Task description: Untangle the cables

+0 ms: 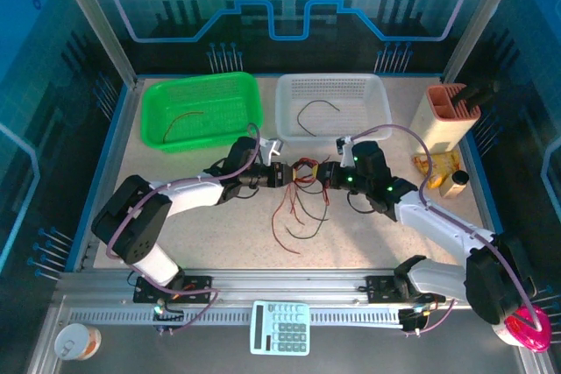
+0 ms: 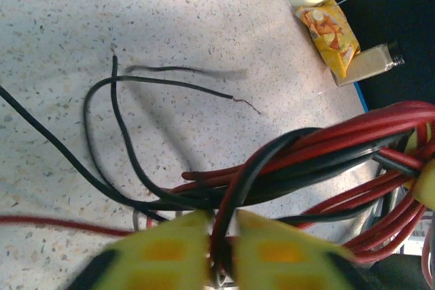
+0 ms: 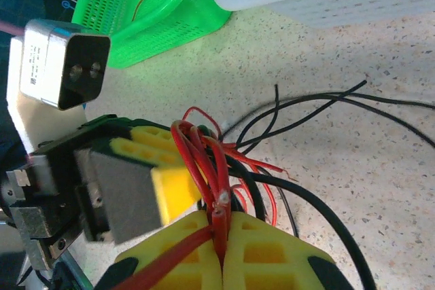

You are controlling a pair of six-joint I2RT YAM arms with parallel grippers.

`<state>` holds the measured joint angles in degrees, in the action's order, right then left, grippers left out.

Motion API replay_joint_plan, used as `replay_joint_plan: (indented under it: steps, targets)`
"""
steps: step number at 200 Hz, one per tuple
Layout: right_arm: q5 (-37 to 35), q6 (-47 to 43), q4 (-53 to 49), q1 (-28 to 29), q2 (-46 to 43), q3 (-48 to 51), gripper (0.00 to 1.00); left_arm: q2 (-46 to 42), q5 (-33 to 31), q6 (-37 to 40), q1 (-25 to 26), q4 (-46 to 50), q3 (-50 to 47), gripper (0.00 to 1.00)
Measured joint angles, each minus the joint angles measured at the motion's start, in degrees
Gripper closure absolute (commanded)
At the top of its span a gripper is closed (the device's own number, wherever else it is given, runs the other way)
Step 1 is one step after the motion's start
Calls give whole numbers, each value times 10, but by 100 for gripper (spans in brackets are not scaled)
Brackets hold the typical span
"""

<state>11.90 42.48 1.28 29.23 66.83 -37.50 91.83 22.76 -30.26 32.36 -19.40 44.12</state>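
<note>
We judge this to be the pulling-apart step. The cables hang as a red-and-black knot above the desk, just in front of the white basket, with loose ends trailing away from the basket. The left fingers are clenched on the knot's left side. A red strand and a dark one run between them, though we cannot tell how many they pinch. The right fingers are clenched on a few red strands on the opposite side, tip to tip with the left ones and almost touching.

One black wire already lies inside the white basket. One red wire lies in the green basket just left of it. We take it the strands are being sorted by colour, with most of the work left.

The next move calls for drawing the two holds apart slowly, parallel to the basket's front wall, so a single strand slides out. If the whole knot drags along, we would regrip on fewer strands.
</note>
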Motion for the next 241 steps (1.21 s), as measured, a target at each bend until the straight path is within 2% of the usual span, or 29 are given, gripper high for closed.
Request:
replay_joint_plan:
  steps: [28, 51, 102, 108, 123, 129, 137, 158, 185, 241]
  targets:
    - [-23, 0, -9, -6, -1, 0, 100, -2, -1, 1, 0, -6, 0, 100]
    - [-30, 2, -13, -34, -3, 9, 100, -20, 6, 0, -5, -16, -4, 100]
    - [7, 6, 10, -49, 3, 26, 100, -47, 38, -25, -23, -55, -32, 100]
    - [11, 4, 13, -49, 9, 26, 90, -47, 41, -29, -25, -60, -35, 100]
    - [21, -2, 17, -49, 24, 26, 50, -47, 45, -39, -30, -69, -40, 100]
    - [18, -3, 13, -50, 28, 26, 41, -47, 45, -43, -35, -71, -43, 100]
    - [15, -7, 3, -55, 31, 26, 35, -48, 45, -44, -42, -71, -44, 100]
    - [5, -24, -20, -60, 31, 22, 30, -51, 41, -44, -57, -71, -46, 100]
    - [-1, -51, -50, -61, 21, 1, 29, -60, 41, -41, -58, -63, -46, 100]
    - [-4, -143, -83, -40, 38, -94, 25, -72, 54, -12, -58, -10, -31, 100]
